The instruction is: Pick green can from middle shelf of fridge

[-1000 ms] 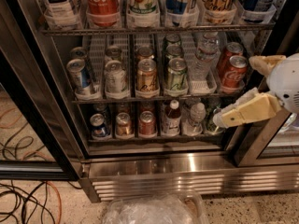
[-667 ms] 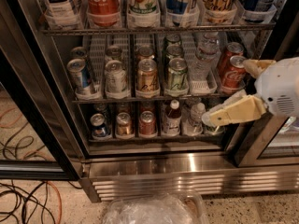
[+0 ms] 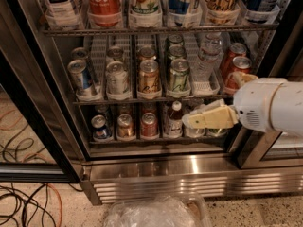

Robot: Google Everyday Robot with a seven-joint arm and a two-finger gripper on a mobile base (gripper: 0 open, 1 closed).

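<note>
The green can (image 3: 179, 74), pale green and white with a silver top, stands at the front of its lane on the middle shelf (image 3: 142, 100), a grey wire rack with white dividers. More green cans stand behind it. My gripper (image 3: 188, 121), cream-coloured on a white arm, points left in front of the lower shelf. It is below and slightly right of the green can and not touching it. The fridge (image 3: 189, 178) has a stainless base grille and stands open.
On the middle shelf stand a blue can (image 3: 80, 77), a silver can (image 3: 116, 78), a gold-tan can (image 3: 148, 77), a clear bottle (image 3: 206, 63) and red Coca-Cola cans (image 3: 236, 70). Drink cans (image 3: 104, 1) fill the rack above. Cables (image 3: 23, 193) and a plastic bag (image 3: 151, 214) lie on the floor.
My gripper and arm have moved left across the front of the lower shelf, closer to the lane under the green can. The cans have not moved.
</note>
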